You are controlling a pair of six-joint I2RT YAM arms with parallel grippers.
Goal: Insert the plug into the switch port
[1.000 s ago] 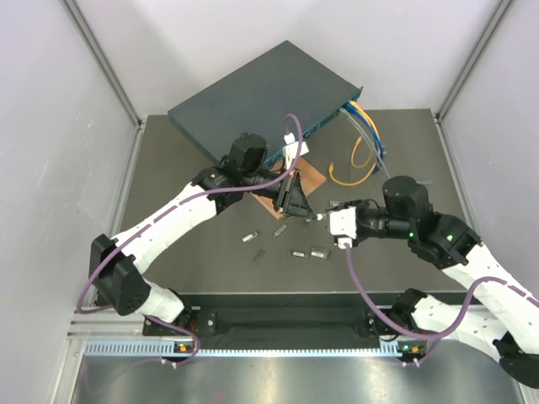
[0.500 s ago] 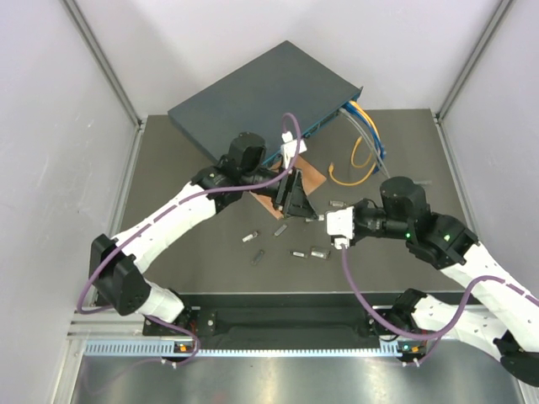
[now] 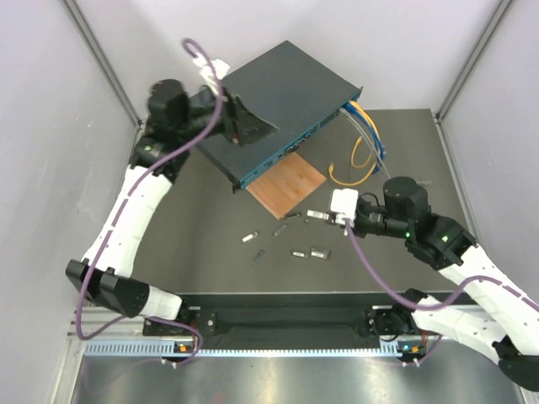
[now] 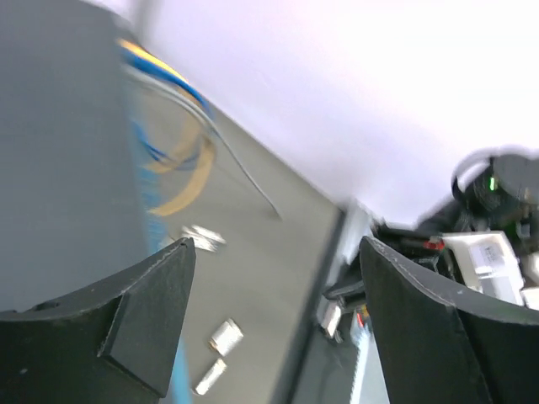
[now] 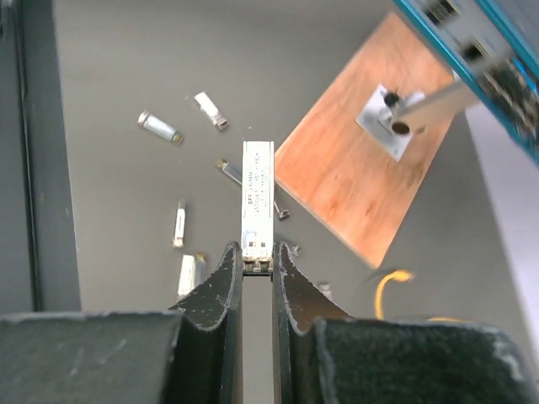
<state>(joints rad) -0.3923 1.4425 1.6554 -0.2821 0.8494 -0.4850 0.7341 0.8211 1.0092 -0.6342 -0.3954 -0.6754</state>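
The switch (image 3: 282,93), a flat dark blue-grey box, lies at the back with its teal port face (image 3: 282,156) turned to the table. In the right wrist view that face (image 5: 484,63) crosses the top right corner. A silver plug (image 5: 257,198) sticks out forward from my right gripper (image 5: 257,252), which is shut on its rear end. From above, the plug (image 3: 317,215) hangs just right of the wooden square, pointing left. My left gripper (image 3: 251,126) is raised over the switch's left part, open and holding nothing. Its wrist view shows the gripper (image 4: 276,252) with the switch's top (image 4: 59,151) at the left.
A brown wooden square (image 3: 287,184) with a small metal bracket (image 5: 387,118) lies in front of the teal face. Several loose plugs (image 3: 299,252) are scattered on the dark mat. Blue and yellow cables (image 3: 366,130) hang from the switch's right end, a yellow loop (image 3: 352,175) beside them.
My left gripper opened and swung from the wooden square up and back-left over the switch. My right gripper shut on the plug and now holds it alone.
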